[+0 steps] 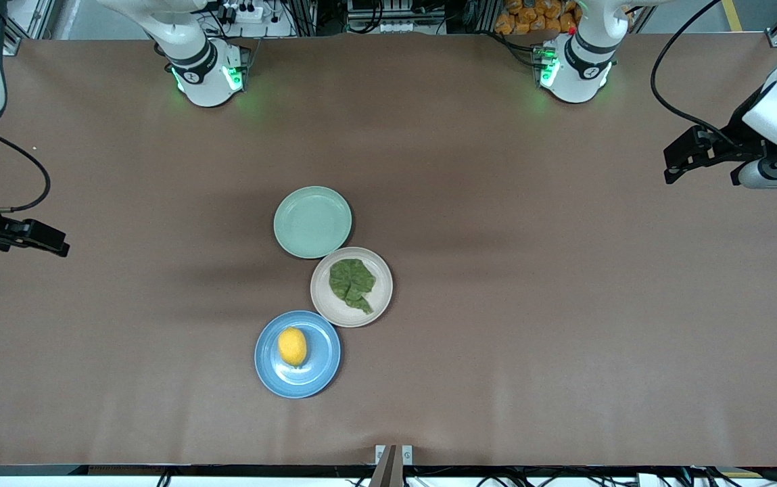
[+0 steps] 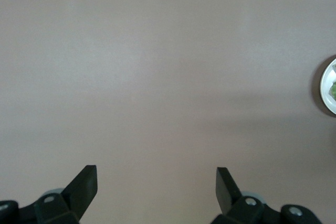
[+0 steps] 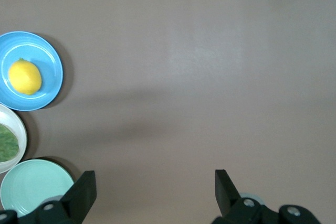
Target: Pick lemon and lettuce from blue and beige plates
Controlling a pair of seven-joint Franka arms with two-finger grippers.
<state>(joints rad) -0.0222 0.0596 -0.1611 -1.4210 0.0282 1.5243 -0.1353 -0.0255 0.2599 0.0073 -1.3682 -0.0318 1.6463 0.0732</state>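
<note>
Half the lettuce (image 3: 7, 142) cut off

Both arms are pulled well out to the ends of the desk and wait there. The left end effector (image 1: 673, 164) hangs over the desk at the left arm's end, its two black fingers (image 2: 84, 184) spread wide with nothing between them. The right end effector (image 1: 50, 241) hangs over the right arm's end, its fingers (image 3: 81, 192) likewise spread and holding nothing.
</note>
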